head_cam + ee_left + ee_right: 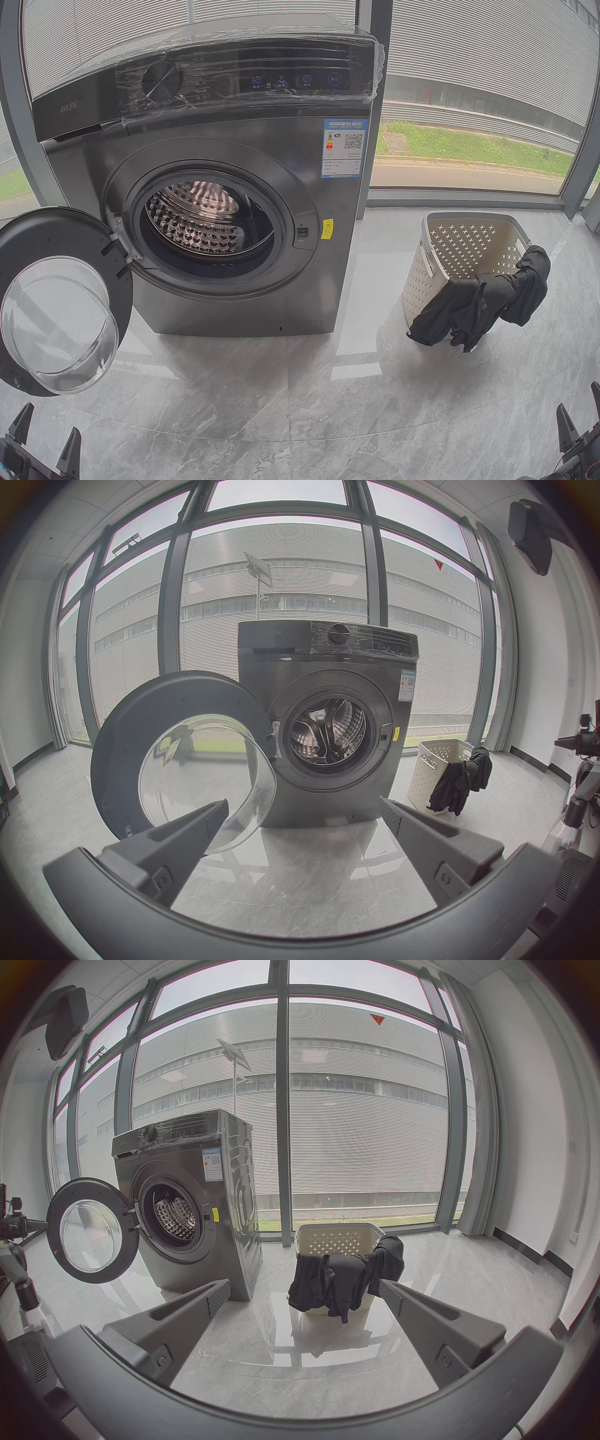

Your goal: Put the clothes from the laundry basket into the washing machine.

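A grey front-loading washing machine stands ahead on the left, its round door swung wide open and the steel drum bare inside. To its right sits a cream laundry basket with black clothes draped over its front rim. My left gripper is low at the near left, open, holding nothing. My right gripper is low at the near right, open and empty too. Both are well short of the basket and machine. From the wrists I see the machine, basket and clothes.
Grey marble floor lies open between me and the machine. Tall windows with metal frames run behind the machine and basket. The open door juts out toward my left side.
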`<state>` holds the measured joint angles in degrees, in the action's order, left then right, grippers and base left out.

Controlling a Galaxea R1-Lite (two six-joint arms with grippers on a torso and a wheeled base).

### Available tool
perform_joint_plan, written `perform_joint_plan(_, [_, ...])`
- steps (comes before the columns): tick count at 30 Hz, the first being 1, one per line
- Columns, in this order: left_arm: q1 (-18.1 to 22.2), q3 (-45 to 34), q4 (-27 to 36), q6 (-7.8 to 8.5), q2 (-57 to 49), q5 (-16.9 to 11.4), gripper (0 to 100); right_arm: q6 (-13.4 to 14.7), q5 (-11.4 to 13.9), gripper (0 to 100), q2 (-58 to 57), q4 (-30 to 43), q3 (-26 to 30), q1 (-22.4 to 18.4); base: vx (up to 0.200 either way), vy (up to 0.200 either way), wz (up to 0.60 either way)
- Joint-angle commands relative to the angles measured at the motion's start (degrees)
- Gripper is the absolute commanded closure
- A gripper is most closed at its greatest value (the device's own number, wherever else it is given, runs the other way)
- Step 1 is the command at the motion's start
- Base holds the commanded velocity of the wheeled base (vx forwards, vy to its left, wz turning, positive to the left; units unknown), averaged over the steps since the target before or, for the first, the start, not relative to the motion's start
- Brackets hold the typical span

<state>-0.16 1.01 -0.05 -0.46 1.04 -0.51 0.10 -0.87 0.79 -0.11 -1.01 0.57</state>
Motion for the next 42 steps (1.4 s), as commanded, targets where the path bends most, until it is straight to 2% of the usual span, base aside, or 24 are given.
perform_joint_plan(1, [0.0,-1.0,0.0,-0.06,-1.0,0.0,0,0.0,0.0,0,-0.8,-0.1,1.0,0.0,0.0,-0.2,0.0])
perform_joint_plan(5, [0.0,-1.0,0.0,0.02,-1.0,0.0,0,0.0,0.0,0,-0.8,-0.1,1.0,0.0,0.0,-0.2,0.0])
perform_joint_plan(17, [0.0,-1.0,0.0,-0.06,-1.0,-0.2,0,0.0,0.0,0,-0.8,0.0,1.0,0.0,0.0,0.0,0.0])
perform_joint_plan(42, [0.0,-1.0,0.0,-0.24,-1.0,-0.3,0,0.0,0.0,0,-0.8,0.0,1.0,0.0,0.0,-0.192,0.0])
